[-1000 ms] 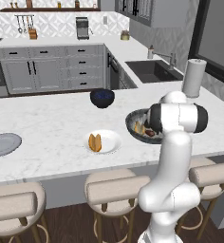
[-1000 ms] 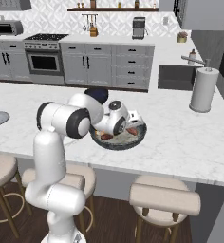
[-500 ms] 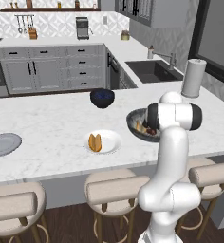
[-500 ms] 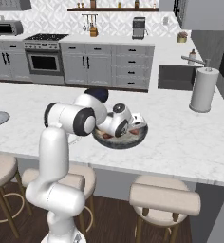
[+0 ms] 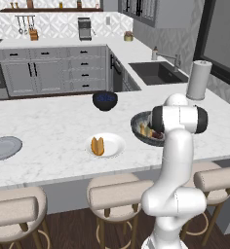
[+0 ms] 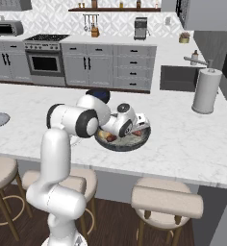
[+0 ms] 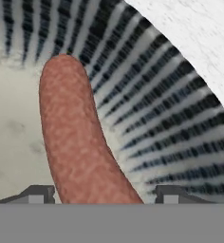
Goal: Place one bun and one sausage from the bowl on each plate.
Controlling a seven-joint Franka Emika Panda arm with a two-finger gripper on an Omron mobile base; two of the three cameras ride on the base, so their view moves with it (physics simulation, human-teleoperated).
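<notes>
Sausage lies in the wide dark bowl on the worktop, seen close from the hand: a reddish-brown cylinder running from the pale speckled floor of the bowl down between the two dark fingertips of the claw. One tip stands on each side of it with a little gap showing, so the claw sits around the sausage, jaws apart; whether they press on it cannot be told. Beyond the sausage the bowl's striped dark wall climbs to the rim, with white worktop past it.

From the left base view the arm bends down into the bowl, hiding much of it; a bit of yellow bun shows inside at the near left. From the right base view the hand is lowered over the bowl, with something orange at the bowl's left side.

White plate sits just left of the bowl and carries one bun. Grey-blue plate lies well apart at the far left of the worktop. A smaller dark-blue bowl stands behind the white plate. A paper towel roll stands near the sink.
</notes>
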